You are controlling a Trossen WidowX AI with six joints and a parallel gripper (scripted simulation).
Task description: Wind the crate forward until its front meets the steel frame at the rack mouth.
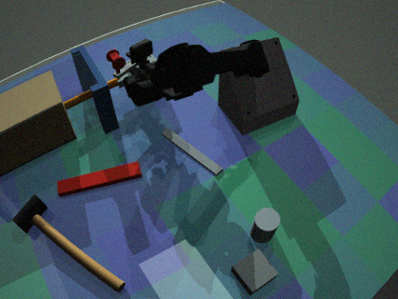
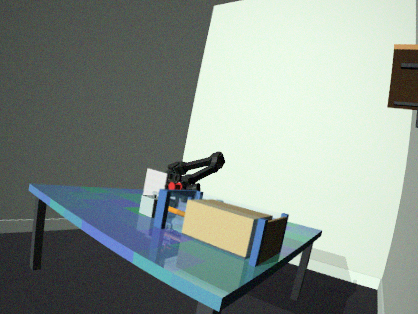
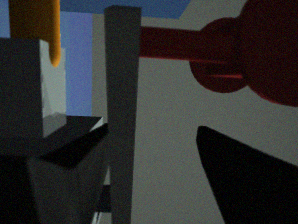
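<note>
The tabletop under me is a patchwork of blue and green. On it, the biggest thing is the tan crate, lying flat at the left edge of the top view, behind the blue frame post at the mouth of the rack. An orange strap runs from the crate's front past that post toward the winch. From the exterior view the crate sits between two blue posts, its front a little back from the far one.

My dark base block stands to the right, and my arm reaches from it over to the winch. My gripper hangs right at the winch, fingers about half open; I cannot tell whether they clamp anything. The red handle sits just beside it. At the wrist, the red handle's knob is close by at upper right.

Well apart from all this lie a mallet, a red bar, a grey flat bar, a grey cylinder and a small grey square block.
</note>
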